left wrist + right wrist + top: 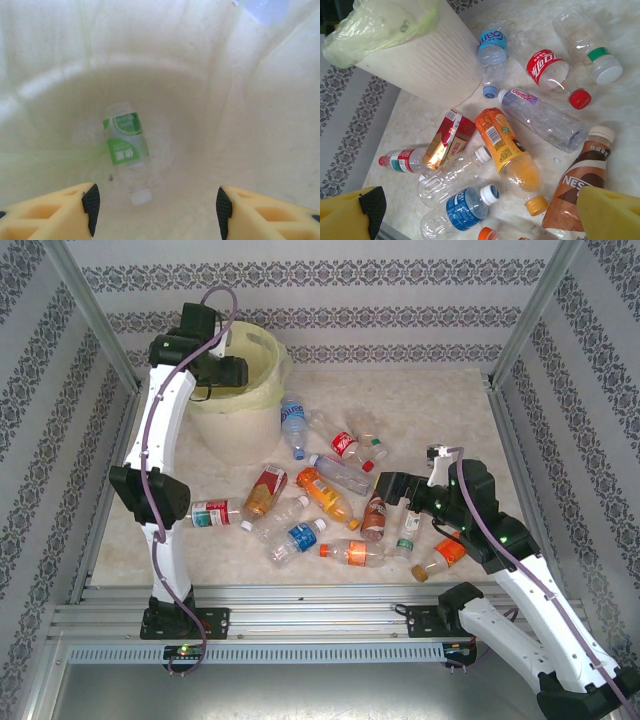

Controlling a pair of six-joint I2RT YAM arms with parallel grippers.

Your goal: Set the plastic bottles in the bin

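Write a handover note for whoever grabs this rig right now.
Left gripper: open, empty, at the mouth of the bin, pointing down into it.
Right gripper: open, empty, over the bottle pile, next to the brown-label bottle.
Done: one green-label bottle lies on its side on the bin's bottom.
Left: about a dozen bottles lie loose on the table between the bin and the right arm. The red-label bottle sits closest to the left arm. Several overlap in the middle, so pick from the edges first.
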